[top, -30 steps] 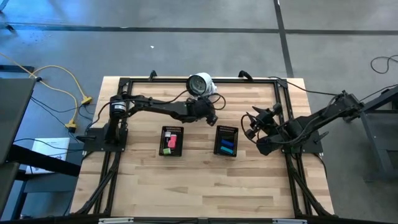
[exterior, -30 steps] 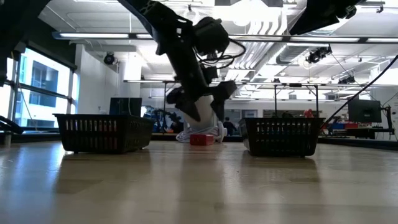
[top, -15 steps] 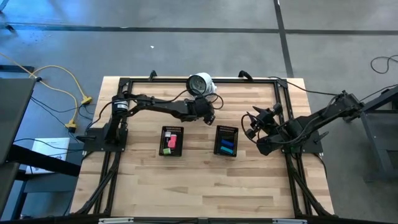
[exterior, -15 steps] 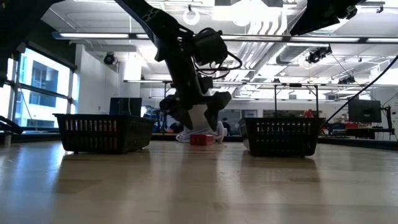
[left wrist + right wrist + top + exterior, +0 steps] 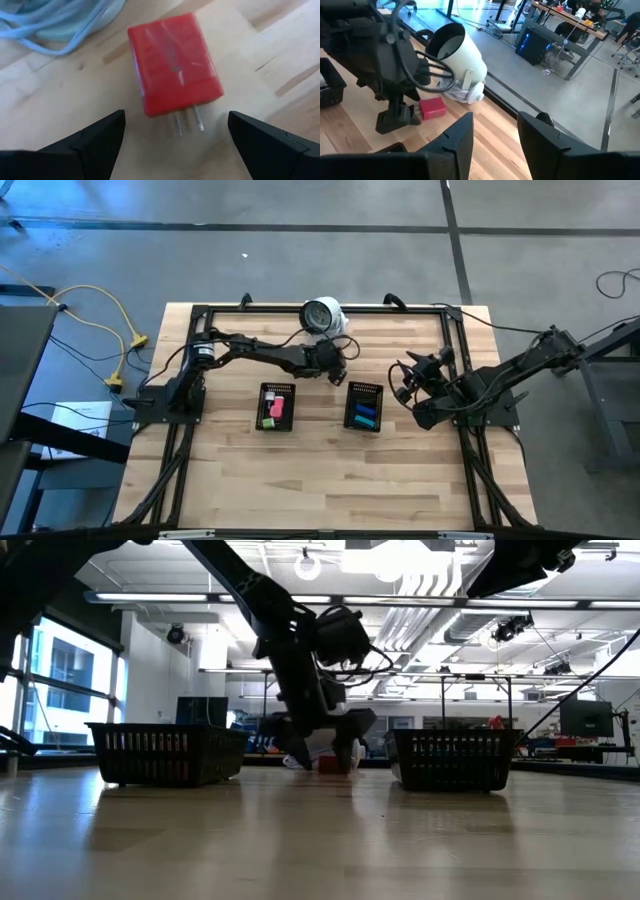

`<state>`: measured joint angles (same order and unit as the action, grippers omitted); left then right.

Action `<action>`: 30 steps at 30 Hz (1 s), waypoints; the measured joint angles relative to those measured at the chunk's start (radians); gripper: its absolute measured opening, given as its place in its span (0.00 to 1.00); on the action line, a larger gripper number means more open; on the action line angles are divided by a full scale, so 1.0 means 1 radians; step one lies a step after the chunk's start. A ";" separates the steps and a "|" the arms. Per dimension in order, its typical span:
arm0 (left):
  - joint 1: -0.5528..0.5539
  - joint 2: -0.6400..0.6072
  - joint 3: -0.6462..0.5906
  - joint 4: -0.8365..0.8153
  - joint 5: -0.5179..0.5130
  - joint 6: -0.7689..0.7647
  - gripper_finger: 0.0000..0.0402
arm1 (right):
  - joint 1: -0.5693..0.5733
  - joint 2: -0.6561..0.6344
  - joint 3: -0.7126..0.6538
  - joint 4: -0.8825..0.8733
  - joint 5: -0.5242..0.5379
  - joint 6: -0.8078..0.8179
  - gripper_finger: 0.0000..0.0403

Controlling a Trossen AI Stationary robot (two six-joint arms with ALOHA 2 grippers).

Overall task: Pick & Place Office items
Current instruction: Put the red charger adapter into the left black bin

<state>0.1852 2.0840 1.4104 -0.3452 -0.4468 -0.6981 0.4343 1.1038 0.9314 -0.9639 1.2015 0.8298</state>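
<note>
A red block [image 5: 175, 65] with two metal prongs lies flat on the table beside the white round object [image 5: 322, 314]. It also shows in the right wrist view as the red block [image 5: 432, 108]. My left gripper [image 5: 176, 119] is open and down at the table, one finger on each side of the block with a clear gap, prongs toward it. In the high view my left gripper [image 5: 337, 366] covers the block. My right gripper [image 5: 404, 384] waits open above the table's right side. Pink, green and white pieces [image 5: 270, 410] lie in the left tray, blue and teal pieces [image 5: 365, 416] in the right tray.
Two black mesh trays, the left tray [image 5: 276, 388] and the right tray [image 5: 365, 389], sit mid-table on the near side of my left gripper. The white round object's pale cable [image 5: 60, 25] lies coiled just beyond the red block. A black frame [image 5: 455, 340] borders the table.
My left gripper has come down from above the red block to table height, and its open fingers now stand on either side of the block. The block has stayed where it was.
</note>
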 joint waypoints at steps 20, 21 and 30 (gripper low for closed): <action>0.013 -0.004 0.004 0.123 -0.003 0.002 0.85 | 0.000 0.000 -0.112 0.064 0.074 0.033 0.35; 0.017 -0.004 0.004 0.123 -0.002 0.002 0.85 | 0.003 0.000 -0.112 0.070 0.083 0.031 0.35; 0.043 -0.004 0.004 0.131 0.008 0.002 0.85 | 0.026 0.000 -0.112 0.151 0.094 -0.049 0.35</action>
<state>0.2279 2.0804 1.4139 -0.2143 -0.4390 -0.6960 0.4603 1.1037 0.8192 -0.8131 1.2960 0.7812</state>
